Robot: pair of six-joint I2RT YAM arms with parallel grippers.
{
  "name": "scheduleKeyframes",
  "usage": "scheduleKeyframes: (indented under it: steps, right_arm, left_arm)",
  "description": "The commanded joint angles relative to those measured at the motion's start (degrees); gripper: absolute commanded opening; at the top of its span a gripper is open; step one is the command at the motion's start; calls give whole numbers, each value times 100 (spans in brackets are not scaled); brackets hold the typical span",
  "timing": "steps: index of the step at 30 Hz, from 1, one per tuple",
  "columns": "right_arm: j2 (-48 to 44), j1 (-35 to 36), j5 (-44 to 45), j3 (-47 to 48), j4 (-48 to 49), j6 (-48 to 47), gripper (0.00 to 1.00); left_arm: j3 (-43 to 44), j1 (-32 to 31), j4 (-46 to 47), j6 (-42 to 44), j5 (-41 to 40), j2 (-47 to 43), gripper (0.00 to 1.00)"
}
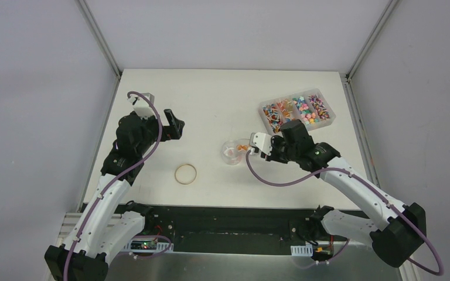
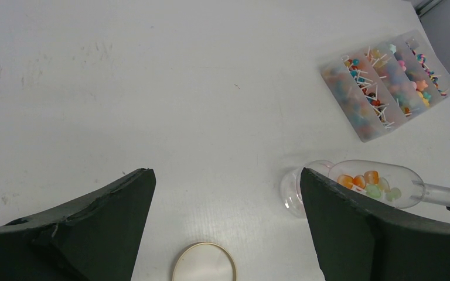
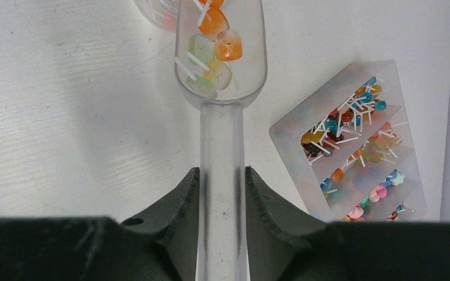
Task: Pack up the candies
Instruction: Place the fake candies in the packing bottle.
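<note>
Right claw (image 3: 222,177) is clenched on the handle of the clear scoop (image 3: 222,132), fingers either side of the stem. The scoop bowl carries a few candies (image 3: 218,44), orange and pale green, some with white sticks. Its front end sits over the rim of a small clear cup (image 1: 231,153) mid-table, slightly right of centre. There's something pink-red inside the cup, can't resolve it. The bulk of the candies are in a clear divided box (image 2: 363,130) at the far right of the table (image 1: 222,93), sorted across several compartments. Left claw (image 2: 225,181) is released, jaws spread wide, holding nothing, hovering over the left side. Tan rubber band (image 1: 176,174) lies flat near-left of the cup, well apart from both claws.
</note>
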Motion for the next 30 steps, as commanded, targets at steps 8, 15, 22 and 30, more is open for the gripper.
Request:
scheduleKeyframes:
  steps: [8,15,22,30]
  right_arm:
    - [70,270,488,440,24,-79,0]
    - [128,499,836,532,-65,-85,0]
    - [281,743,1304,686,-164,-123,0]
    - [308,907,1581,721,-229,-207,0]
  left_arm:
    - [-16,2,127,-10,-27,-91,99]
    - [-17,3,127,-12,-26,-91,99]
    - [-13,2,127,1,-21,-86,99]
    - [-14,2,127,1,-26,-91,99]
